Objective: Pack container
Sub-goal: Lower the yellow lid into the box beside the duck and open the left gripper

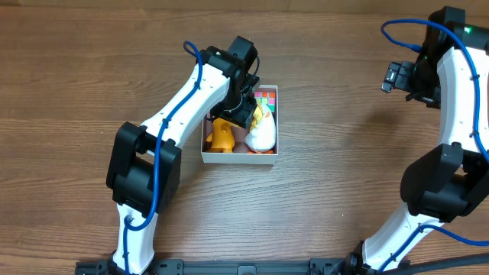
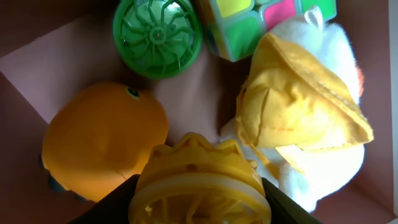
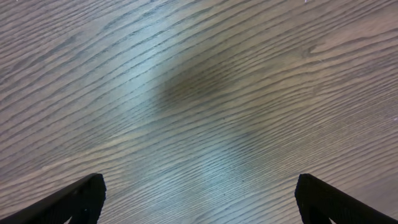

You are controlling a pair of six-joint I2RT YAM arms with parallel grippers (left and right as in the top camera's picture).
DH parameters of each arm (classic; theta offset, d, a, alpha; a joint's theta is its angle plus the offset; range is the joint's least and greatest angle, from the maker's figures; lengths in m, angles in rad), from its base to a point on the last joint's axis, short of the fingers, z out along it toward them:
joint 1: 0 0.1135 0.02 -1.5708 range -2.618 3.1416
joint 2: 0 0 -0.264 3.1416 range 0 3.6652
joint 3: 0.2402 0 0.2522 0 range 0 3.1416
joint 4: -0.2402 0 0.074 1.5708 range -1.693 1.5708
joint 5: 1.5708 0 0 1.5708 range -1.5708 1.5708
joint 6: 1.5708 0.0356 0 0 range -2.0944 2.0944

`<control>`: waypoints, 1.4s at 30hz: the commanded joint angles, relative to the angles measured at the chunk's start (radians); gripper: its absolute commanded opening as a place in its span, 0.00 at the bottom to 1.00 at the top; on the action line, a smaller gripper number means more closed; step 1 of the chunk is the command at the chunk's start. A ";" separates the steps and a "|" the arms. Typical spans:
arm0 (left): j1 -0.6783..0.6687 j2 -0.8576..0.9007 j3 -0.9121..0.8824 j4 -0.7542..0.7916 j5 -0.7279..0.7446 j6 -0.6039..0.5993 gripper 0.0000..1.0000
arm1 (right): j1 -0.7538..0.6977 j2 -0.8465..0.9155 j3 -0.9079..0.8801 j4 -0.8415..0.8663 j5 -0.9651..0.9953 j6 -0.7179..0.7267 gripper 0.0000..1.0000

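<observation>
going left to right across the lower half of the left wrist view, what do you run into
orange toy → yellow spoked disc → white plush with a yellow hat

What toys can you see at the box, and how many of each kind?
Wheels: 2 (green wheel, yellow wheel)
Puzzle cube: 1
White plush: 1
Orange round toy: 1
Total: 5

Overhead top-down, left wrist close in container (image 2: 59, 65) (shared), right at table (image 3: 199, 93)
</observation>
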 commanded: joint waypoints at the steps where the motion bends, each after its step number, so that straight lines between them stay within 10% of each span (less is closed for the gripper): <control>1: -0.007 0.008 -0.010 0.008 0.004 0.018 0.56 | 0.003 0.002 -0.001 0.004 -0.001 0.003 1.00; 31: -0.007 0.008 -0.099 0.082 -0.007 0.023 0.64 | 0.003 0.002 -0.001 0.004 -0.001 0.004 1.00; 42: 0.001 0.006 0.137 -0.009 -0.019 0.024 0.65 | 0.003 0.002 -0.001 0.004 -0.001 0.003 1.00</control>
